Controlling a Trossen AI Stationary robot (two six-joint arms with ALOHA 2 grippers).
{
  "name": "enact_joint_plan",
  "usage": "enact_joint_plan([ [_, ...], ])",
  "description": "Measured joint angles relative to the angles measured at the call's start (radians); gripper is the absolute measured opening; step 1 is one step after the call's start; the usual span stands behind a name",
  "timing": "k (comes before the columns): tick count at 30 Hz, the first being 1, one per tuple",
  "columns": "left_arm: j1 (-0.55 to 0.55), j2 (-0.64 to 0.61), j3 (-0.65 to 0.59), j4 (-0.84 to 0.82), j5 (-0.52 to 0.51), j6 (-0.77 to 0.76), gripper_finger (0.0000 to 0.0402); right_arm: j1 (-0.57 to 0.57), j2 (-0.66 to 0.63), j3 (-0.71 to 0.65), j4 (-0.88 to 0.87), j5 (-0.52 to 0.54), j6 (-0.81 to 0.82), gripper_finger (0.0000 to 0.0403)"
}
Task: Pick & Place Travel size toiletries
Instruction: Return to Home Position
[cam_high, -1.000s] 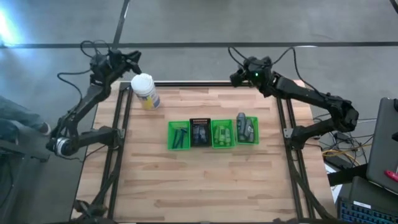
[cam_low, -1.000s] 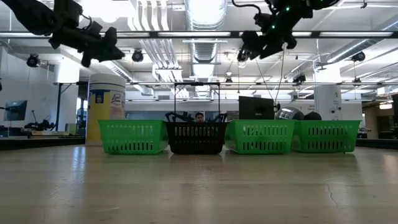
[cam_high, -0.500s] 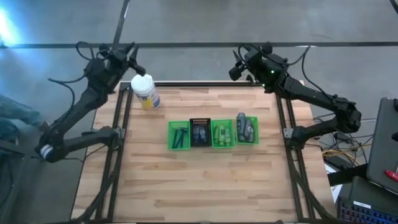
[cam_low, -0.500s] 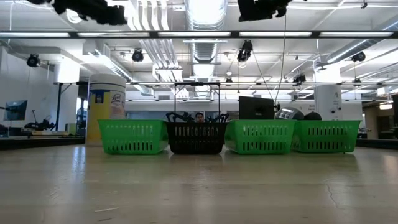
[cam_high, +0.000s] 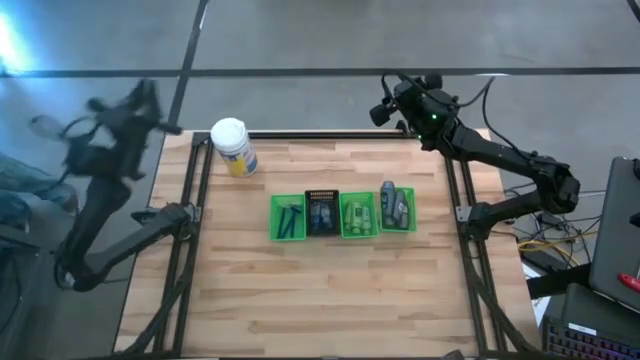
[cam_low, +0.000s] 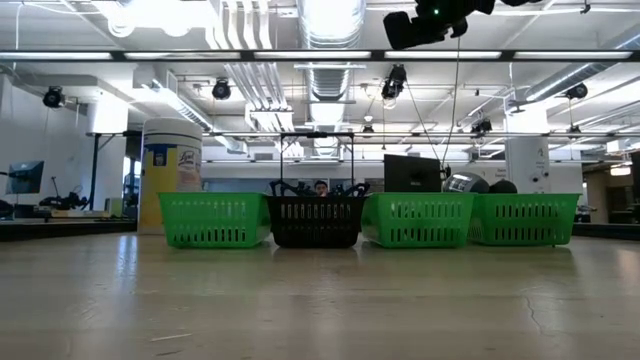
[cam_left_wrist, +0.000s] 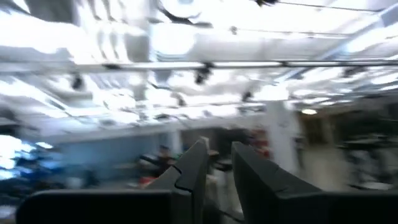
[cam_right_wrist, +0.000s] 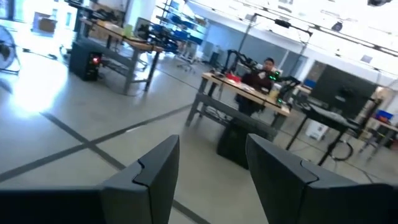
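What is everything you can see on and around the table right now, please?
table: one, light wood, under everything
jar: one, white with yellow label, back-left of table
baskets: four, three green and one black, row at mid-table
toiletries: count unclear, blue, dark, green, grey, in the baskets
person: one, dark clothing, seated in the room beyond
left claw: one, dark, off the back-left corner
right claw: one, dark, open, behind the back edge, right side
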Motion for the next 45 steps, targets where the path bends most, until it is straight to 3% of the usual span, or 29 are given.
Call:
enact_joint_plan([
  [3, 0.0, -0.071, 0.004, -0.082, -0.029, 0.074, 0.008, -0.001, 0.0, 0.0, 0.0, 0.002, -0.026, 0.0177],
  [7, 0.001, -0.116, -0.055, -0.195, -0.082, 0.066, 0.008, 0.001, 0.0, -0.002, 0.0, -0.012, -0.102, 0.0171],
  [18, 0.003, -0.309, -0.409, -0.021, -0.179, -0.075, 0.008, 0.0, 0.0, -0.022, -0.006, -0.012, -0.11, 0.0153],
  [21, 0.004, -0.37, -0.508, -0.027, -0.25, -0.139, 0.008, 0.0, 0.0, -0.025, -0.016, -0.011, -0.109, 0.0146],
  [25, 0.002, -0.429, -0.612, -0.054, -0.245, -0.255, 0.008, 0.001, 0.0, -0.032, -0.017, -0.011, -0.108, 0.0135],
  [33, 0.003, -0.422, -0.62, -0.056, -0.249, -0.459, 0.0081, 0.0, 0.0, -0.034, -0.022, -0.011, -0.063, 0.0113],
  [43, 0.003, -0.402, -0.654, -0.044, -0.252, -0.461, 0.0085, 0.0, 0.0, -0.034, -0.023, -0.011, 0.012, 0.0082],
  [45, 0.017, -0.42, -0.659, -0.037, -0.287, -0.395, 0.0083, 0.0, 0.0, -0.034, -0.023, -0.011, 0.025, 0.0075],
])
